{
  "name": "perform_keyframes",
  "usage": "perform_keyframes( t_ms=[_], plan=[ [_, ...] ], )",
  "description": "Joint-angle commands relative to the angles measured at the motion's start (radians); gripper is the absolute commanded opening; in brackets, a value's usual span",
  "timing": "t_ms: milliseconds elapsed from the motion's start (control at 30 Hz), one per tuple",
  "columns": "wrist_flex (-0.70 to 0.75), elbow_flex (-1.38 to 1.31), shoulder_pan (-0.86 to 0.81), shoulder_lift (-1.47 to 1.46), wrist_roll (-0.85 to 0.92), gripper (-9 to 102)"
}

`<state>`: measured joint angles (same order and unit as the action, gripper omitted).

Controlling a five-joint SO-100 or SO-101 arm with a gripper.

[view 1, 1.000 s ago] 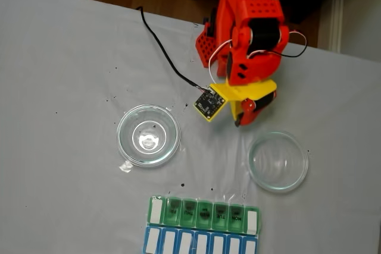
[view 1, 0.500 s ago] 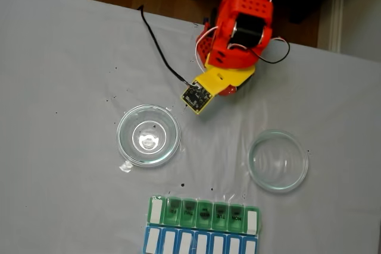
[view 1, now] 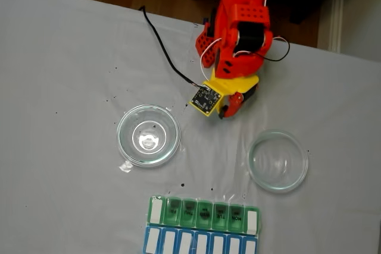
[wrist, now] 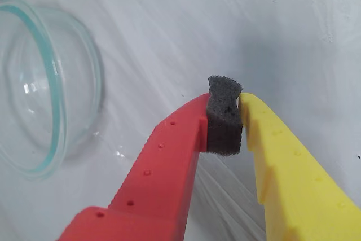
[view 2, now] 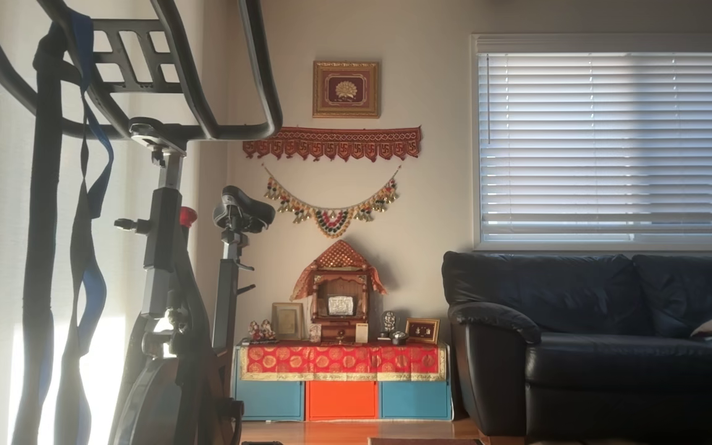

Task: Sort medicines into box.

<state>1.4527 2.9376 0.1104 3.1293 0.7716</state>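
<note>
Pill box (view 1: 203, 213) with green day-marked lids lies at the bottom edge of the fixed view, well below the gripper (view 1: 227, 109) and a little to its left. A second row with blue lids (view 1: 200, 243) touches its lower side. The lids look closed, and what lies inside cannot be told.

An orange-red robot arm (view 1: 241, 22) reaches down from the top of the fixed view onto a pale grey cloth-covered table (view 1: 59, 87). Its gripper has one red finger (wrist: 169, 162) and one yellow finger (wrist: 282, 167). In the wrist view the two fingers are pressed together at the tip, with a dark grey foam pad (wrist: 224, 118) squeezed between them. Nothing else is held there.

A small yellow camera board (view 1: 206, 101) hangs just left of the gripper in the fixed view, with a black cable (view 1: 158, 43) running from it up toward the table's far edge.

Two clear glass dishes sit on the cloth. One dish (view 1: 148, 135) lies below and to the left of the gripper; the other dish (view 1: 278, 160) lies below and to the right, both apart from it. In the wrist view a glass dish (wrist: 39, 88) shows at the left, away from the fingers.

Tiny black specks (view 1: 182, 186) dot the cloth between the dishes and the pill box.

The other view shows a living room with an exercise bike (view 2: 170, 278), a black sofa (view 2: 603, 334) and a window blind (view 2: 612, 142).
</note>
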Motion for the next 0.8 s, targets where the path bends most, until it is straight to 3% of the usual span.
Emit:
perform_keyframes(
  t_ms=[0, 167, 233, 300, 767],
  plan=[
    [0.009, 0.002, 0.005, -0.003, -0.031, 2],
    [-0.011, 0.002, 0.023, -0.003, 0.146, 2],
    [-0.003, 0.002, 0.04, -0.003, 0.084, 2],
    [0.008, 0.002, 0.052, -0.003, -0.095, 2],
    [0.009, 0.002, 0.052, -0.003, -0.055, 3]
  ],
)
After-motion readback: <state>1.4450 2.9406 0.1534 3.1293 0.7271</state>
